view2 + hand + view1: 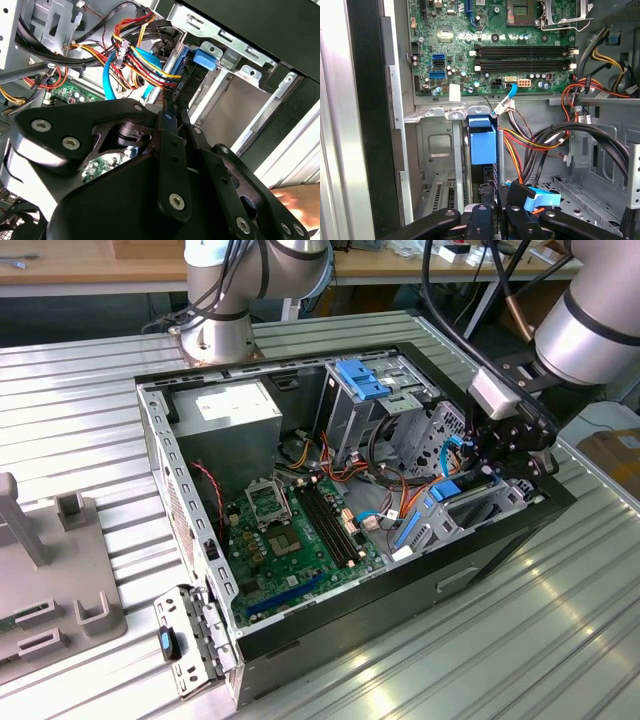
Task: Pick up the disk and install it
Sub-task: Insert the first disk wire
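The disk (482, 142) stands on edge in the grey drive bay (435, 150) at the open computer case's corner; its blue rail faces the first wrist camera, with the black slab (489, 175) just behind. In the second wrist view its blue end tab (204, 59) sits against the bay frame. My gripper (495, 192) reaches down into the case on the exterior view's right (480, 475), its black fingers (481, 215) close together on either side of the disk's near end, shut on it. The gripper body (150, 190) hides the rest of the disk.
Red, yellow and black cables (540, 140) crowd the bay beside a blue plastic tab (542, 200). The motherboard (290, 530), a grey box with a white label (235, 410) and a blue-latched cage (360, 378) fill the case. A hand (300, 200) is beside the case. A grey fixture (60, 570) stands left.
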`<state>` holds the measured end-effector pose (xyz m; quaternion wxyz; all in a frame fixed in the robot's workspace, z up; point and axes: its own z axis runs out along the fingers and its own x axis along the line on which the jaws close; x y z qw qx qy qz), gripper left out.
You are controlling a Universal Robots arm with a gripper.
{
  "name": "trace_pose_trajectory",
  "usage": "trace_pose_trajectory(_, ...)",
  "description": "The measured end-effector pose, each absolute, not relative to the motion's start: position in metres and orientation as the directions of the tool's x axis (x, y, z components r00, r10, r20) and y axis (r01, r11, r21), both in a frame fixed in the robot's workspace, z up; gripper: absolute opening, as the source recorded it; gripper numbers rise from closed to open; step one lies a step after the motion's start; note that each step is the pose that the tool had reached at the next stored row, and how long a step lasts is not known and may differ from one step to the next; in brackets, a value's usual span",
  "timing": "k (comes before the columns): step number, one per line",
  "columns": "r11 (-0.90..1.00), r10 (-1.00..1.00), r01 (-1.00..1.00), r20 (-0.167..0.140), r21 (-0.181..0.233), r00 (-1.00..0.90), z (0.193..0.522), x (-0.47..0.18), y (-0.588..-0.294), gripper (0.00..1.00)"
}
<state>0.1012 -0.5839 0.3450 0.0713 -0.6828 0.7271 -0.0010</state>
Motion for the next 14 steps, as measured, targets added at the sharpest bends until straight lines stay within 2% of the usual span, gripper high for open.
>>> trace_pose_trajectory(14, 0.067, -0.993, -0.993, -0.103, -0.099, -0.057, 0.3477, 0.1012, -0.5839, 0.16)
